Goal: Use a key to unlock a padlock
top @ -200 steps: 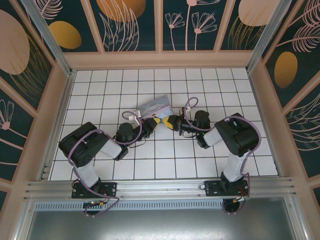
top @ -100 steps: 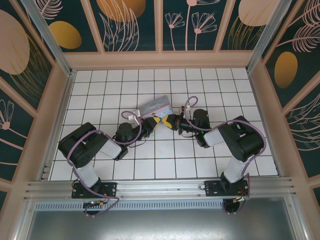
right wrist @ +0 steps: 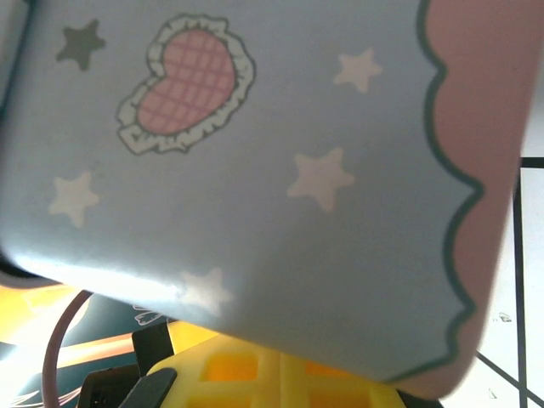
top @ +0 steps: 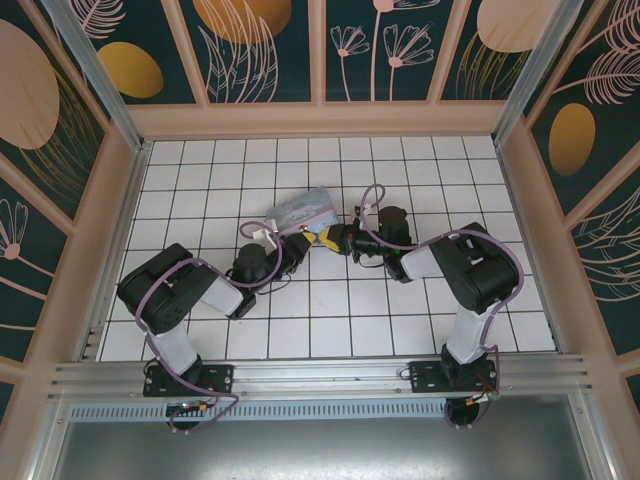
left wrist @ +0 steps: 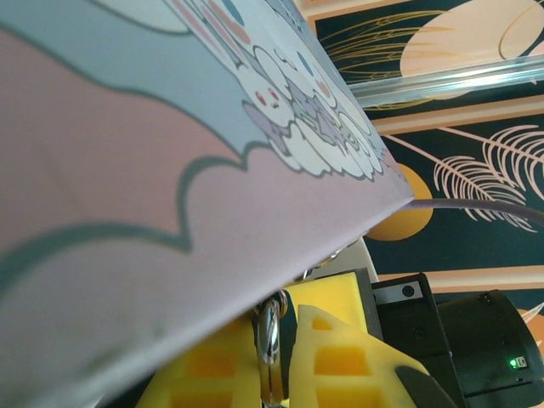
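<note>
In the top view my left gripper and right gripper meet tip to tip just below the pastel blue cartoon tin. The left wrist view has my left gripper with its yellow pads shut on a thin metal piece, shiny silver with a dark bluish strip beside it; it looks like the padlock seen edge-on. The right wrist view puts my right gripper under the tin, its yellow pads pressed together. The key is hidden.
The tin leans over both grippers' tips at close range. The right gripper's black housing sits right behind the left pads. White tiled floor lies all around, enclosed by patterned walls and a metal rail in front.
The right gripper has pushed left and slightly up toward the left gripper. The tin has shifted a little to the left. The left arm has barely moved.
</note>
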Controlling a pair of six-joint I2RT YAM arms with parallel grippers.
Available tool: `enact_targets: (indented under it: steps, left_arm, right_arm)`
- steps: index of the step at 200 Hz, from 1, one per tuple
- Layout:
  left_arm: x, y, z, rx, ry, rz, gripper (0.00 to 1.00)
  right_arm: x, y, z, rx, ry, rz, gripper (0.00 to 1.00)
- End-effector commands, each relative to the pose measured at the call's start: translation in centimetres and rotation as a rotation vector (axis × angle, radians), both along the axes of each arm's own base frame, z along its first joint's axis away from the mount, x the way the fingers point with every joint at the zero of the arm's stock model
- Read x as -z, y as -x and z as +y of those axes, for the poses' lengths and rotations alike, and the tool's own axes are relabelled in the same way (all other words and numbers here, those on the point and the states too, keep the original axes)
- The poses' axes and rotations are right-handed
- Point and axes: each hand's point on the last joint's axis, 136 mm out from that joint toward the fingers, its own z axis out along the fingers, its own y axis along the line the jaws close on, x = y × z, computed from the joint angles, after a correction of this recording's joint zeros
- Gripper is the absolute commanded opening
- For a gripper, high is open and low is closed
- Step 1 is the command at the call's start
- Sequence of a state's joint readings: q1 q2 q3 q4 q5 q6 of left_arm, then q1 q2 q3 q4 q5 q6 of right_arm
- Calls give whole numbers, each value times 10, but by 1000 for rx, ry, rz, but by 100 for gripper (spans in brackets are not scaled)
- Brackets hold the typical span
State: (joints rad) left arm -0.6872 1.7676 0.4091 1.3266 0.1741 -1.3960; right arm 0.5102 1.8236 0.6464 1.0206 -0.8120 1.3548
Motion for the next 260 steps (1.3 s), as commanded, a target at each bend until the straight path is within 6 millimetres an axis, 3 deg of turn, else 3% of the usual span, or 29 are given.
enact_targets:
  steps: [1,25,49,54,90,143,260]
  left_arm:
    - [-2,63,-57,351,-27,-7,0]
    - [9,55,-53,315,-91,-3,0]
    - [18,50,-51,294,-142,8,0]
    - [20,49,-51,290,-152,8,0]
    - [32,43,-48,278,-211,22,0]
    - [41,41,-47,302,-267,0,0]
    - [63,37,-37,352,-358,16,0]
  right_arm:
    - [-37,12,21,-93,-72,-160,0]
    - [-35,13,18,-86,-52,-164,3]
    - [-28,18,12,-72,-22,-161,20]
    - [-26,11,3,-44,-13,-155,24]
    - [-11,21,-10,-28,28,-134,49]
    - [8,37,-35,10,134,-136,72]
    - [-9,32,-69,63,466,-356,75]
